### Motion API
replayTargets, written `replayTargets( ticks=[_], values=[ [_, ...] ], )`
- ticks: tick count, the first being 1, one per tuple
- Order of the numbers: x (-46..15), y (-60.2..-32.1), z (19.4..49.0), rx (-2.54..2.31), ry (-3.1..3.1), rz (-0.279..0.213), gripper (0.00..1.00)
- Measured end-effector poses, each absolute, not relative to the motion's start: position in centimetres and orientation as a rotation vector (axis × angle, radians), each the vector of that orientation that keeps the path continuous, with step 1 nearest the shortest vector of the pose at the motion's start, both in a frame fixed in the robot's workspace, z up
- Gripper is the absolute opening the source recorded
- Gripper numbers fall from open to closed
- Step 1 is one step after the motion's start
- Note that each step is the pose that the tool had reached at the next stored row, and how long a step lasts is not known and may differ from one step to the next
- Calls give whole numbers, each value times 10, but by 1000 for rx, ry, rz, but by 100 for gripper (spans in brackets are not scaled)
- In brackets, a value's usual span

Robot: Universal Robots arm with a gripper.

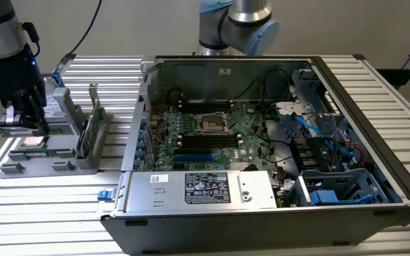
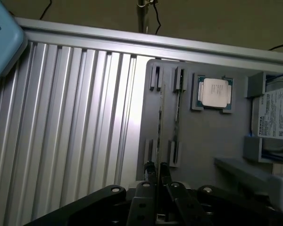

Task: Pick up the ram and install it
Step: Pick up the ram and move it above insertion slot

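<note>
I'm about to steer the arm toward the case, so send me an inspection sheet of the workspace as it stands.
Surface: ribbed metal table bearing a grey fixture tray and an open computer case.
Job's things: ram held above the tray; motherboard exposed in the case.
Clutter: processor chip and upright expansion card on the tray.
Grippers: pincer shut on the ram.
Cables: blue and red leads inside the case; black cable behind the arm.
Surroundings: robot arm joint behind the case.
</note>
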State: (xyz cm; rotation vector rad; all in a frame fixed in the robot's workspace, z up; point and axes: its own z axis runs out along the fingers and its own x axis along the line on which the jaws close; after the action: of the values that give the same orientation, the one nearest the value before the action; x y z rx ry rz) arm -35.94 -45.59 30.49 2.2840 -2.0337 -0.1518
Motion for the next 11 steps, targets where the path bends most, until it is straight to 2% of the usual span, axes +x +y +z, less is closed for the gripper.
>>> replayTargets(
  ticks=[11],
  values=[
    [-323,-456,326,2278,-2028,-171,14]
  ],
)
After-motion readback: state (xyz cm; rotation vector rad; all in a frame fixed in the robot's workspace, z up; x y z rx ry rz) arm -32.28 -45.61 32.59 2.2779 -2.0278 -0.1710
